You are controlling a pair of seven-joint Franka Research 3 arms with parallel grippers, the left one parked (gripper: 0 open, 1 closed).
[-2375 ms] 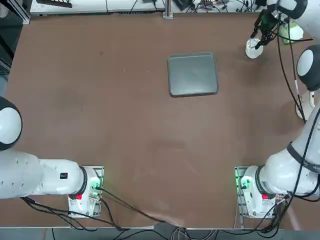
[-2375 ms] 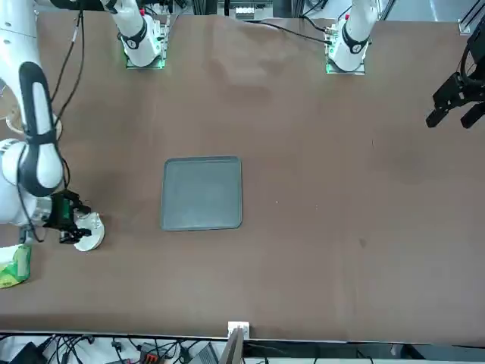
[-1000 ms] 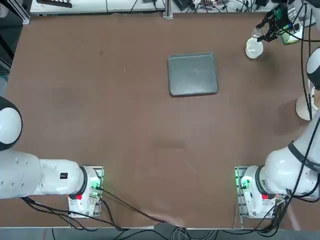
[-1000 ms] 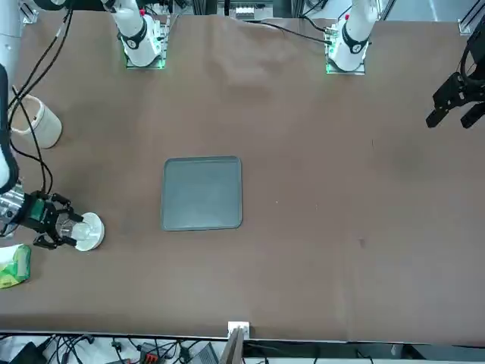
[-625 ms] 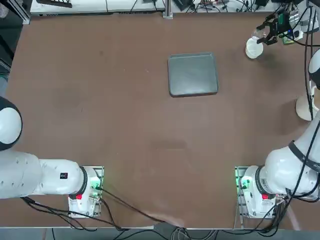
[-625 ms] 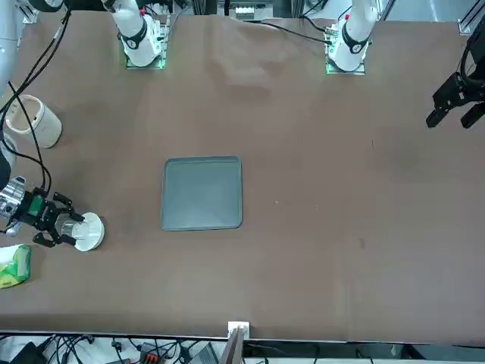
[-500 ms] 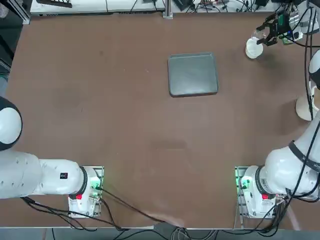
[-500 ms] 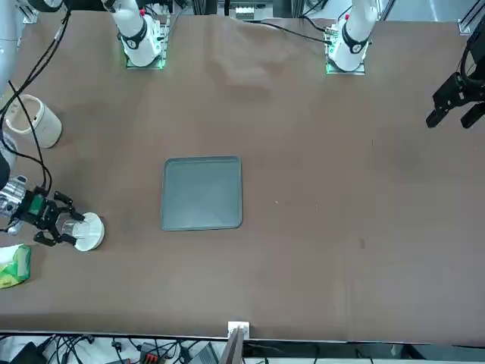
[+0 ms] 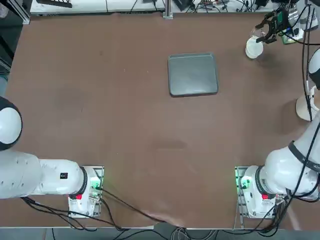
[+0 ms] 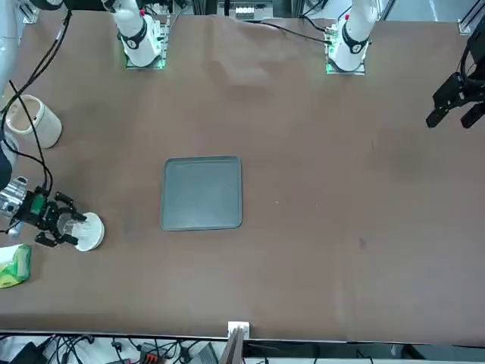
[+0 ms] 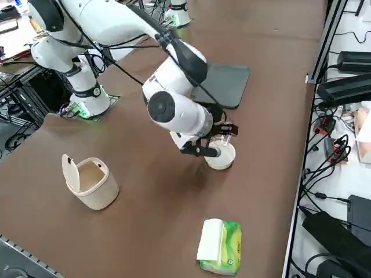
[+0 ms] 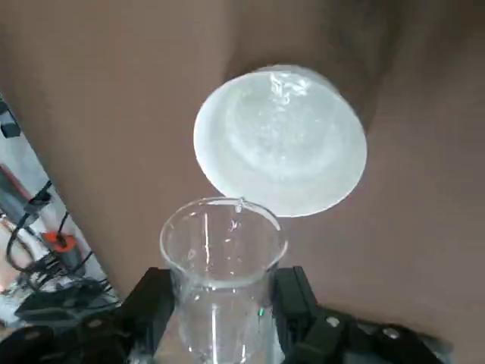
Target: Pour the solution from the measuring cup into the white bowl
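Clear measuring cup point(image 12: 220, 280) tilts by the white bowl point(image 12: 280, 144).

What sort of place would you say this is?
Probably a robotics lab or test bench: an arm is bolted at the table, loose cables crowd the side bench, and the right gripper's fingers hold a clear cup by a white bowl.

The clear measuring cup point(image 12: 220, 280) tilts over the round white bowl point(image 12: 284, 144), rims close.
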